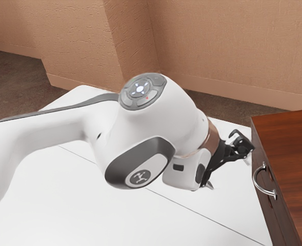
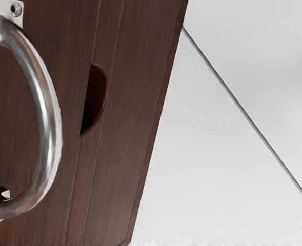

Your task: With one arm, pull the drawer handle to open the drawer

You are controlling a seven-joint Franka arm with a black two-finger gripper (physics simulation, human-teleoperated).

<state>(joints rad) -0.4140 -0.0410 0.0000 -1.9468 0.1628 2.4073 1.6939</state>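
A white, grey-jointed robot arm [image 1: 140, 133] is seen reaching from the exterior view's left across a white surface [image 1: 89, 205] toward a dark brown wooden drawer cabinet [image 1: 286, 154] standing at the exterior view's right. The black tool [image 1: 245, 149] is held level with the cabinet's upper front, near the curved silver metal drawer handle [image 1: 263, 180] but apart from it, the handle lying just below and beyond the tool. Nothing is gripped; whether the tool is open or closed cannot be told. In the wrist view the handle [image 2: 43, 118] is shown close up, bolted by a silver plate to the dark wood front, with a rounded recess [image 2: 94, 97] cut in the panel beside it. A thin dark seam [image 1: 166, 197] is drawn across the surface. Beige walls [image 1: 217, 41] and brown carpet [image 1: 12, 77] are seen behind.
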